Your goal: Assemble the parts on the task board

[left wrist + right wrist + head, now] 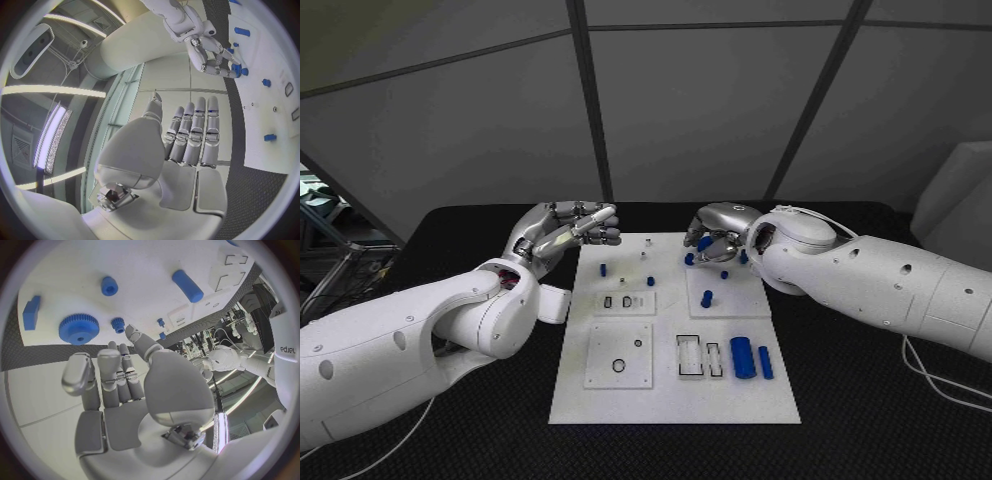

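Note:
The white task board (675,400) lies in the middle of the black table. My right hand (718,240) hovers low over its back right corner, fingers loosely bent and holding nothing. Just beyond its fingertips lie a blue gear (79,328), a small blue peg (117,324) and a blue block (31,312). My left hand (574,228) is raised over the board's back left corner, its fingers (195,130) straight, side by side and empty. Blue pegs (603,269) (707,297) stand on the board, and two blue cylinders (741,357) (764,362) lie at its right.
Square plates with cut-outs (619,354) and slots (689,355) sit on the board's near half. Black table (877,400) surrounds the board on all sides. A grey panelled wall stands behind the table.

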